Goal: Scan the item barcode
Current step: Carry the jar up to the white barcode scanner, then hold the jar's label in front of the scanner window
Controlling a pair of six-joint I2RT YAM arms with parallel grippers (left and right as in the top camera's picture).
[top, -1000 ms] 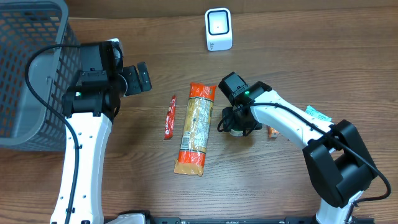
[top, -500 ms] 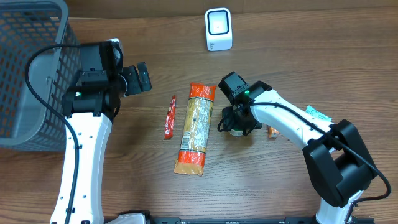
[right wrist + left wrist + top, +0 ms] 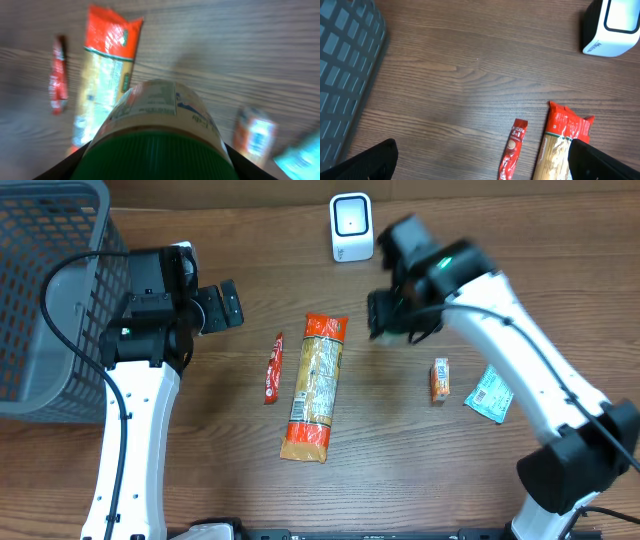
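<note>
Right end effector point(image 3: 398, 313) is partly closed around a green-lidded jar point(image 3: 155, 125) and holds it off the counter point(image 3: 400, 470), near the white scanner point(image 3: 351, 227); overhead is motion-blurred here. The label faces the wrist camera, barcode not readable. Left end effector point(image 3: 224, 306) is wide open with nothing in it, beside the grey basket point(image 3: 40, 280). On the counter lie a long pasta packet point(image 3: 313, 385), a red sachet point(image 3: 273, 367) just left of it, a small orange box point(image 3: 440, 379) and a blue-white packet point(image 3: 489, 393).
</note>
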